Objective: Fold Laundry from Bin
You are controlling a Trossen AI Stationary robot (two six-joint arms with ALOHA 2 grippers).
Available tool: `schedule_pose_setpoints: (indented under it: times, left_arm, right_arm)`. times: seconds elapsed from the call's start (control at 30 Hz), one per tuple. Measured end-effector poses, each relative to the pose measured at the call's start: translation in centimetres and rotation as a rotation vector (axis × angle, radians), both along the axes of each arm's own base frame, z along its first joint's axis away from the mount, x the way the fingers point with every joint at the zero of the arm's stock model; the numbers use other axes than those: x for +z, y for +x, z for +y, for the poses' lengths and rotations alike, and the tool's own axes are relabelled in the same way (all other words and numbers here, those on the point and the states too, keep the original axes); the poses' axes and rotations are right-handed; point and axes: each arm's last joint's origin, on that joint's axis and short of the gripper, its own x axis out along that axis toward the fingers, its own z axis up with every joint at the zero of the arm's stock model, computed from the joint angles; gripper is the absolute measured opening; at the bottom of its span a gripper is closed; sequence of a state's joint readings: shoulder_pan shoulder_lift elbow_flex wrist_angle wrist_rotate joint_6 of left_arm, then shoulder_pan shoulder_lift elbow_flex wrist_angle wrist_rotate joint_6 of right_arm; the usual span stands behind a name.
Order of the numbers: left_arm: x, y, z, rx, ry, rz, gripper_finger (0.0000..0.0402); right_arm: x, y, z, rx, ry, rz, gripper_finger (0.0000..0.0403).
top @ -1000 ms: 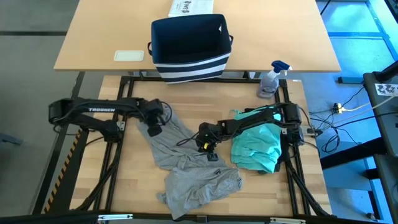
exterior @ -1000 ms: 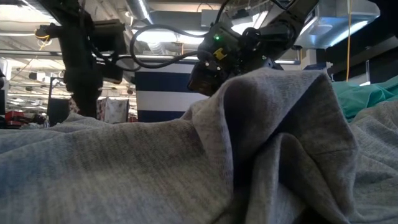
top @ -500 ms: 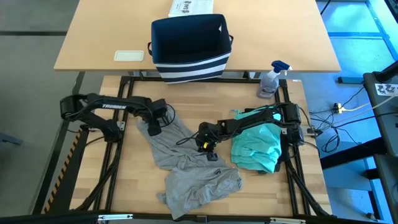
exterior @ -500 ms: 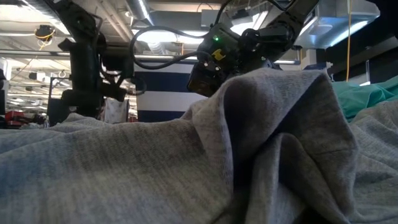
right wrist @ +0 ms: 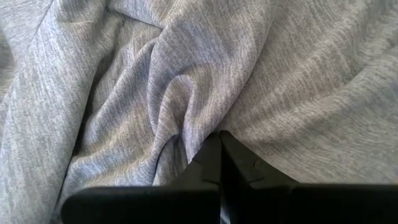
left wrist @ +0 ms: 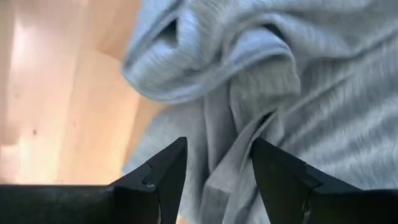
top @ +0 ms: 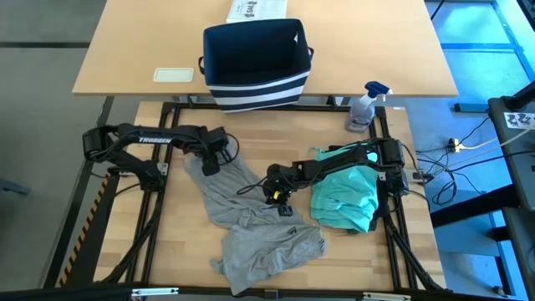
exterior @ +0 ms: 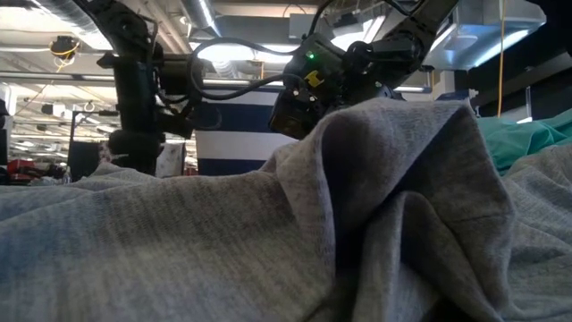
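Since a second ago your left gripper has slid right and a little farther along the table, and its fingers have parted; your right arm has not shifted.

From the high view, you see the left gripper over the far left corner of the grey T-shirt, which lies rumpled across the middle of the wooden table. Your right gripper sits on the shirt's right side, near its middle. A teal piece is heaped just right of it, under the right arm. The bin stands on the far table, well apart from the shirt, with a spray bottle to its right.

From the low view, grey cloth fills the foreground, rising in a peak just below the right gripper.

In the left wrist view, your fingers stand moderately apart, straddling a fold of grey cloth without clamping it.

In the right wrist view, your fingers are pressed together at a pinch of the grey T-shirt.
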State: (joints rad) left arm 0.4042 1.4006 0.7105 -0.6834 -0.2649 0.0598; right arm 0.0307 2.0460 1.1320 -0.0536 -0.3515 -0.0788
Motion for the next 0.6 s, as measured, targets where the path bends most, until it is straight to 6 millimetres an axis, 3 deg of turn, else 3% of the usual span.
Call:
schedule_pose_setpoints:
  times: [0.37, 0.6]
  left_arm:
    - [-0.37, -0.65, 0.83, -0.035, -0.112, -0.026, 0.0164]
    - [-0.33, -0.38, 0.97, -0.045, -0.095, -0.054, 0.0098]
  right_arm:
    - [0.00, 0.00, 0.00, 0.001, 0.000, 0.000, 0.0000]
    - [0.00, 0.00, 0.00, 0.001, 0.000, 0.000, 0.0000]
